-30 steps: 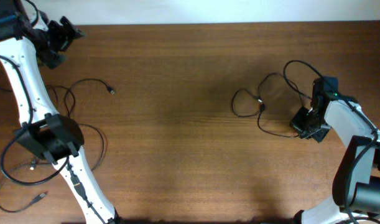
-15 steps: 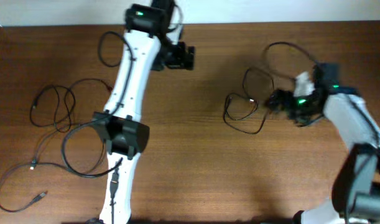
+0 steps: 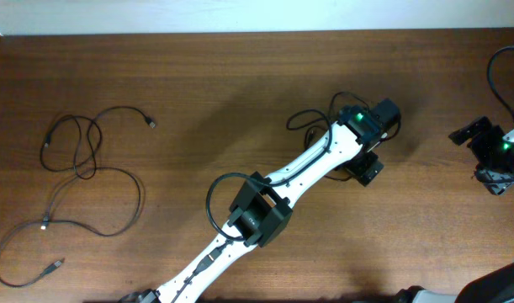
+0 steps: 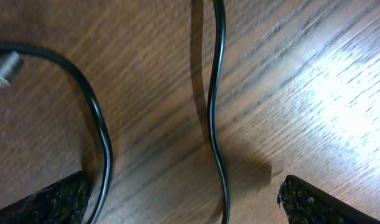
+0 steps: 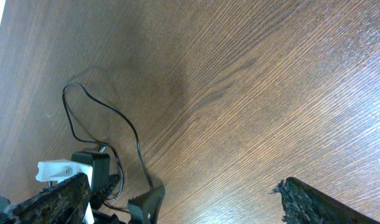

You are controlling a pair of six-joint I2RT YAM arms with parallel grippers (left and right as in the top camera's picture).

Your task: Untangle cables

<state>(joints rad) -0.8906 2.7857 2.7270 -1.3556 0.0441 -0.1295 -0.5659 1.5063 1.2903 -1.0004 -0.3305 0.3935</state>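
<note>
One small looped cable (image 3: pixel 305 123) lies right of centre, partly hidden under my left arm. My left gripper (image 3: pixel 365 167) hovers low over it and is open. In the left wrist view two black strands of that cable (image 4: pixel 216 118) run across the wood between the spread fingers (image 4: pixel 53 202), untouched, with a greyish plug (image 4: pixel 2 65) at the left edge. More cables (image 3: pixel 88 172) lie as loose strands at the far left. My right gripper (image 3: pixel 482 157) is at the right edge, open and holding nothing. The right wrist view shows the loop (image 5: pixel 106 121) far off.
The left arm (image 3: pixel 265 202) stretches diagonally from the bottom edge to right of centre. A thicker black arm cable (image 3: pixel 495 71) arcs at the top right. Bare wooden table (image 3: pixel 223 93) lies between the two cable groups.
My left arm swung from the far left across to the right-hand cable. The right gripper opened and drew back to the right edge, away from that cable.
</note>
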